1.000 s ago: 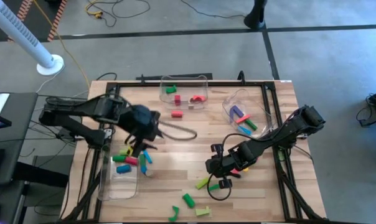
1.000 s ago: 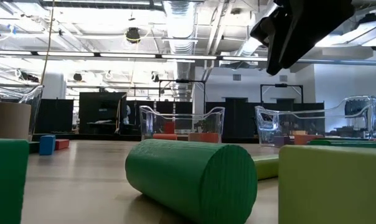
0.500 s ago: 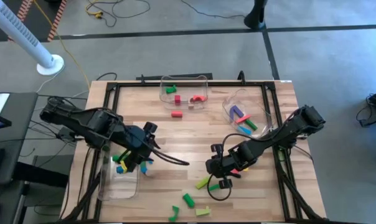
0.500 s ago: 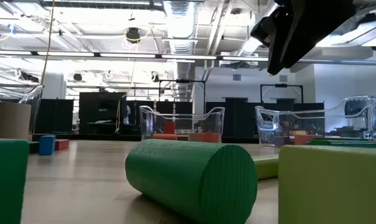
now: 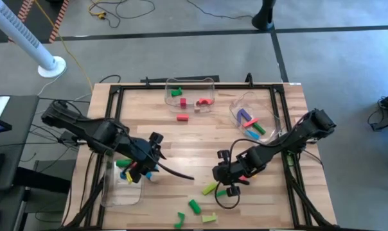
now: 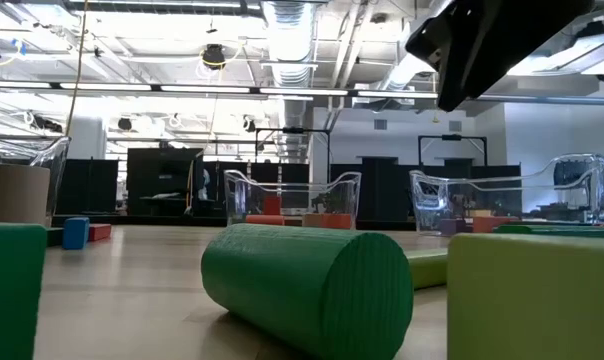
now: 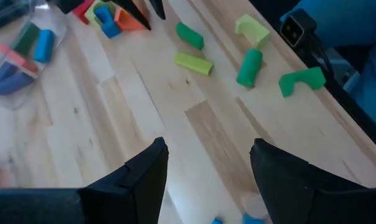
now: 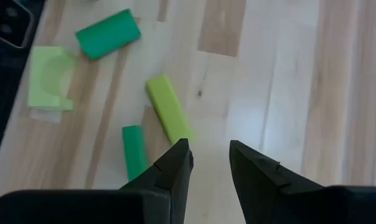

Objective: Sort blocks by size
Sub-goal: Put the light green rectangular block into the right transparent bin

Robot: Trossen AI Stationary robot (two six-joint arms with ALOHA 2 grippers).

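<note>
Pale wood-plank table (image 5: 200,141) in a black frame carried the blocks, three clear plastic bins & both dark arms. Left gripper (image 5: 157,149) was held well up near the table's left edge, just beside the clear bin (image 5: 122,189) by the front-left corner; its fingers (image 7: 144,177) were spread apart w/ nothing between them, only bare wood showing in the gap. A cluster of small blocks, blue, red, yellow & green (image 5: 131,170), lay in and around that bin, right by the gripper. Right gripper (image 5: 225,172) was towards the table's front, right of centre, fingers (image 8: 175,165) only a narrow gap apart & gripping nothing; bare wood showed between them. Just ahead of it lay a lime-green bar (image 8: 166,117) w/ a darker green bar (image 8: 134,158) beside it. Nearer the front edge: a green cylinder (image 5: 194,206), a green arch piece (image 5: 179,221) & a lime-green arch block (image 5: 209,218). A red block (image 5: 182,117) lay loose on the wood towards the back edge. Back-edge bin (image 5: 190,96) held green & red pieces; the bin near the back-right corner (image 5: 253,115) held purple, blue, green & red ones. Low view: the green cylinder lay on its side up close, flanked by green & lime blocks.
</note>
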